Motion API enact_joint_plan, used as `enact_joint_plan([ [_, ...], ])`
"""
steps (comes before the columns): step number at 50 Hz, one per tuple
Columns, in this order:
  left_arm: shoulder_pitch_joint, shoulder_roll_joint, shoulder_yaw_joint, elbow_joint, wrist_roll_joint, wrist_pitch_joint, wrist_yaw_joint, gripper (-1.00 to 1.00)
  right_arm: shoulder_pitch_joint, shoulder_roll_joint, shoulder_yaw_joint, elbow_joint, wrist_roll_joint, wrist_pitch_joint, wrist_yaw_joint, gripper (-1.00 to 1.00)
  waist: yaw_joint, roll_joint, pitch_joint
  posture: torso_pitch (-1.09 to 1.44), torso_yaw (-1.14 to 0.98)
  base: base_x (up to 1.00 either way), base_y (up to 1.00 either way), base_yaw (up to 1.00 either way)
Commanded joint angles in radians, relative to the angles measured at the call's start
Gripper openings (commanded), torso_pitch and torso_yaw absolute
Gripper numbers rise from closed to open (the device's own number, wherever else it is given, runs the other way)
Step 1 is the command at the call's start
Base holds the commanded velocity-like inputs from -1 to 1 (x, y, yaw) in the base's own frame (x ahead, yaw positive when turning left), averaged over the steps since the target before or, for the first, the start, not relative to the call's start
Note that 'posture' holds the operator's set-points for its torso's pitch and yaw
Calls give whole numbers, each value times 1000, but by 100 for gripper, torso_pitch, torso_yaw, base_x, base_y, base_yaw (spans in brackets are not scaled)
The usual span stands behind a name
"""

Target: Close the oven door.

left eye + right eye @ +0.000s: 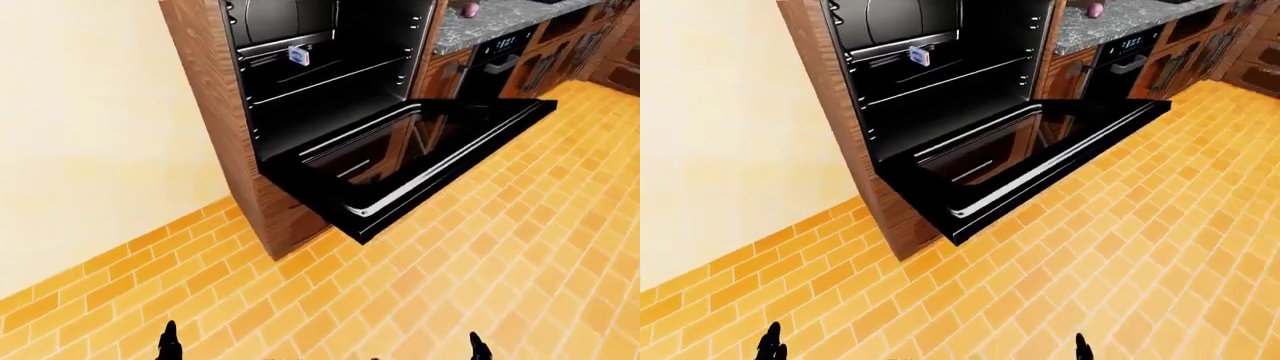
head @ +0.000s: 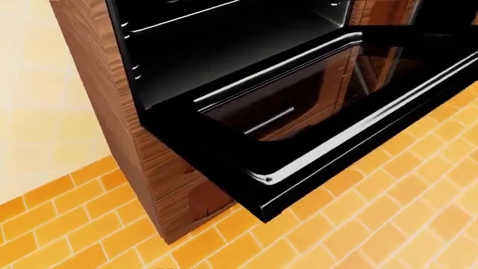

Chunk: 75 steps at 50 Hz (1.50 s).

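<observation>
**Oven door fully down, hands barely in view**

We see the oven door [image 1: 400, 161] hanging open, lowered flat and level above the orange brick floor [image 1: 480, 285]. It juts out from the wooden cabinet [image 1: 215, 127] toward the lower right of the left-eye view. Its glass inner face points up and lets the cabinet fronts below show through. A bright metal trim runs along its outer edge. In the head view the door crosses from the lower centre to the upper right.

We note the oven cavity [image 1: 320, 90] is dark, with wire racks [image 1: 325, 75] on the side rails. A small white-and-blue tag [image 1: 299, 55] sits above them.

To the right of the oven, a grey stone counter [image 1: 490, 19] lies over dark cabinets.

Of the left hand [image 1: 168, 343] and right hand [image 1: 479, 348] we see only dark tips at the bottom edge of the left-eye view, well apart from the door. We cannot tell whether either is clenched or released.

A plain cream wall [image 1: 90, 127] fills the left side.
</observation>
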Motion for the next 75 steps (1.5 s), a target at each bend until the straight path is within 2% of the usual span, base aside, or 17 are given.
enact_joint_plan([
  [1, -4, 1, -2, -8, 2, -19, -4, 100, -4, -22, -9, -17, 13, -22, -12, 100, -1, -6, -7, 0, 0, -18, 0, -55],
  [7, -3, 1, -2, -8, 3, -18, -4, 100, -4, -22, -9, -17, 14, -21, -10, 100, -12, -81, -15, 0, 0, -19, 0, -55],
  [10, -3, 1, -2, -8, 3, -19, -3, 100, -4, -22, -10, -17, 14, -21, -8, 100, -37, -173, -40, 0, 0, -19, 0, -55],
  [11, -3, 1, -2, -8, 3, -18, -4, 100, -4, -21, -10, -17, 13, -21, -8, 100, -38, -118, -19, 0, 0, -20, 0, -55],
  [14, -2, 1, -1, -8, 3, -18, -4, 100, -3, -21, -10, -17, 14, -22, -7, 100, -42, -100, -38, 0, 0, -20, 0, -53],
  [22, -2, 0, -2, -8, 3, -19, -3, 100, -3, -20, -11, -17, 18, -23, -2, 100, -8, -28, -8, 0, 0, -20, 0, -39],
  [26, -6, 4, 2, -7, 4, -14, -8, 100, -3, -20, -11, -17, 19, -23, 0, 100, 8, 60, -21, 0, 0, -21, 0, -23],
  [28, -4, 3, 2, -7, 5, -15, -6, 100, -2, -20, -11, -17, 20, -23, 1, 100, 16, 30, -9, 0, 0, -20, 0, -20],
  [38, -5, 1, 4, -8, 7, -17, -5, 100, -4, -20, -10, -17, 20, -20, 4, 100, 2, -26, -14, 0, 0, -20, 0, -14],
  [42, -6, 0, 1, -8, 6, -17, -4, 100, -5, -20, -11, -17, 21, -19, 6, 100, -9, -81, -13, 0, 0, -20, 0, -29],
  [45, -5, -1, 0, -8, 4, -18, -4, 100, -3, -19, -9, -18, 22, -21, 5, 100, -29, -151, -28, 0, 0, -20, 0, -35],
  [46, -4, 0, 0, -8, 4, -18, -4, 100, -3, -18, -8, -18, 23, -21, 4, 100, -31, -104, -22, 0, 0, -20, 0, -34],
  [54, -3, 0, -1, -8, 4, -17, -4, 100, -1, -17, 1, -18, 35, -23, 4, 100, -22, -66, -15, 0, 0, -20, 0, -31],
  [57, -3, 0, -2, -8, 3, -18, -4, 100, -3, -16, -3, -18, 54, -13, 20, 100, -29, -37, 19, 0, 0, -4, 0, 0],
  [64, -1, 0, -3, -8, 3, -19, -4, 100, -3, -18, -5, -18, 79, -22, 60, 100, -57, 53, 21, 0, 0, 0, 0, 0],
  [70, -1, 0, -3, -8, 2, -19, -5, 100, -2, -20, -8, -18, 95, -24, 90, 100, -30, -28, -1, 0, 0, 0, 0, 0],
  [75, -3, 1, -3, -8, 1, -18, -6, 100, -3, -23, -7, -18, 95, -22, 91, 100, -18, -29, -2, 0, 0, 0, 0, 0],
])
